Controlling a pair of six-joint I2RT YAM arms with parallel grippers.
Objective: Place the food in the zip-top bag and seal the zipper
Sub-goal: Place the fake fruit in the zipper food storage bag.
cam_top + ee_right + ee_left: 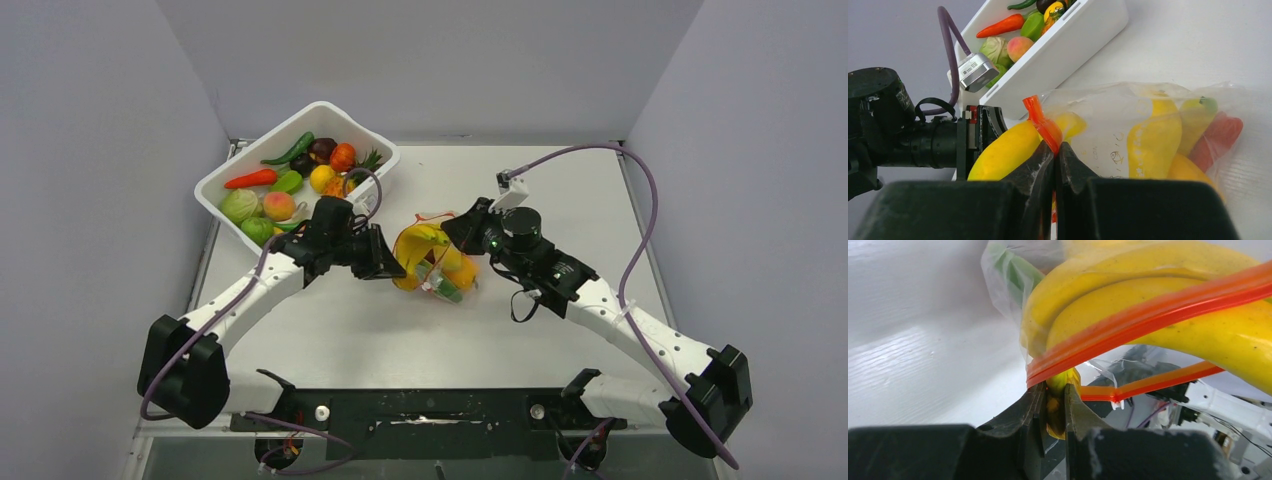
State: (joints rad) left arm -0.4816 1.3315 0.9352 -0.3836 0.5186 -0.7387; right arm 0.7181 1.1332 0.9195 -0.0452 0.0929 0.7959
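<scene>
- My left claw [1053,390] was shut tight on one end of the zip-top bag [998,300], just under its red zipper [1148,315].
- A small yellow bit was squeezed in that claw too, and I could not tell what it was.
- My right claw [1054,147] was shut on the other end of the zipper. The red strip stuck up just above its tips.
- The bag was stretched between my two claws.
- Past my left claw, the two red halves of the zipper ran apart from each other, so the mouth of the bag was open.
- Yellow bananas [1158,270] filled the bag right in front of my left claw. A green piece [1013,270] sat up and to the left of them.
- To the right of my right claw, the bag spread out with more yellow pieces inside. A red piece [1220,135] sat at the far end.
- One banana lay just left of my right claw's tips. I could not tell if all of it was inside the bag.
- The white tub [1073,45] stood well beyond my right claw, up and to the left. In it lay a carrot [1000,25], a peach [1019,46] and a cabbage [993,49].
</scene>
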